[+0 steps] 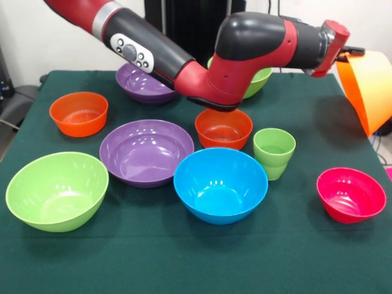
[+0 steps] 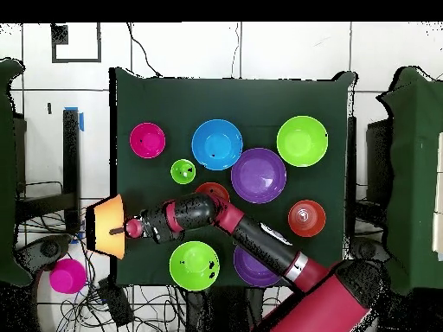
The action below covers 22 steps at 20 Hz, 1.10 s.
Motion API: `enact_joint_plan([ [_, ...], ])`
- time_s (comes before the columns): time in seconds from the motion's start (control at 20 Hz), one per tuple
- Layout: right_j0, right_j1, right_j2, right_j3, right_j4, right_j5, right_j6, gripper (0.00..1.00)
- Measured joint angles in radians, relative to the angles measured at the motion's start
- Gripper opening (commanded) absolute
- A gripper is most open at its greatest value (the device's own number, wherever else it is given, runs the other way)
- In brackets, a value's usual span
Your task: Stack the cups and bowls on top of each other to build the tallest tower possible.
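Presently, by item:
Orange-yellow bowl [image 1: 366,90]: carried tilted on its side at the counter [image 1: 184,263] edge, mouth sideways.
Fingers: closed on the orange-yellow bowl's rim.
Cup [image 1: 274,152]: upright beside the blue bowl [image 1: 220,184], axis vertical.
Handling: judged light, stiff, slippery; rim grasp advised.

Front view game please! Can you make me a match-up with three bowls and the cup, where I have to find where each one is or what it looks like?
Things:
1. blue bowl
2. pink-red bowl
3. cup
4. orange-yellow bowl

Clues:
a. tipped on its side by the arm's end, past the table edge
b. alone near the table's right edge
c. right beside a wide purple bowl
d. light green and narrower than any bowl

Pairs: 1-c, 2-b, 3-d, 4-a
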Motion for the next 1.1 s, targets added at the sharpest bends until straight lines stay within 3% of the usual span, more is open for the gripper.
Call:
enact_joint_plan([
  [1.1,-0.002,0.006,-0.001,-0.026,0.014,0.010,-0.041,0.00],
])
